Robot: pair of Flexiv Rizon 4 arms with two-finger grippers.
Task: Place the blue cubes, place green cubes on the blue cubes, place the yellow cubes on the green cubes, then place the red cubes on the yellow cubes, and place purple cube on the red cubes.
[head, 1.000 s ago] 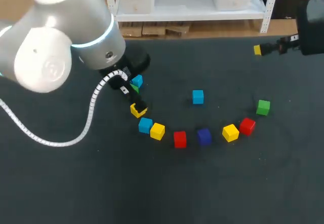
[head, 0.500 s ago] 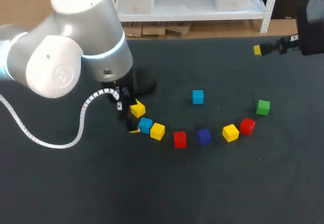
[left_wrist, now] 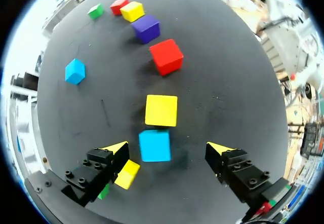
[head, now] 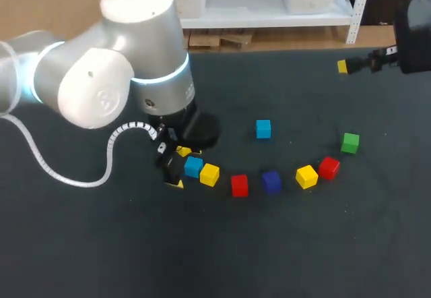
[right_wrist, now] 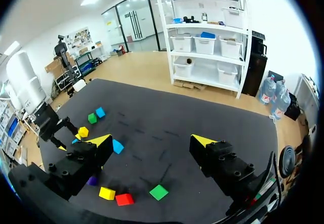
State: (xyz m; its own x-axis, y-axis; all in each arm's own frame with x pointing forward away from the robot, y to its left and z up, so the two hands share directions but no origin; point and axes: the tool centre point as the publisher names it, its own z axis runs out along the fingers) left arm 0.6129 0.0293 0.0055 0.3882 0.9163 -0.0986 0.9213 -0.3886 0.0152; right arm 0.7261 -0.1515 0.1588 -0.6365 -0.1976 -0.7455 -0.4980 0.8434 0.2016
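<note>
My left gripper (left_wrist: 167,148) is open and low over the table, with a light blue cube (left_wrist: 154,145) between its fingers and untouched by them. That same blue cube (head: 193,167) starts a curved row: a yellow cube (head: 209,174), a red cube (head: 239,185), a purple cube (head: 271,181), another yellow (head: 306,176), another red (head: 328,167) and a green cube (head: 350,143). A second light blue cube (head: 263,129) lies alone. A further yellow cube (left_wrist: 126,174) and a green cube (left_wrist: 103,191) sit by the left finger. My right gripper (right_wrist: 152,140) hangs open and empty, high above the far right.
The left arm's big grey body (head: 121,75) covers the table's left back part in the head view. A white cable (head: 111,156) loops from it over the dark mat (head: 283,244). The right arm (head: 411,28) stays at the back right corner.
The left arm has swung right and toward the front, bringing its open fingers from beside the small yellow cube to either side of the light blue cube. The right arm has not moved.
</note>
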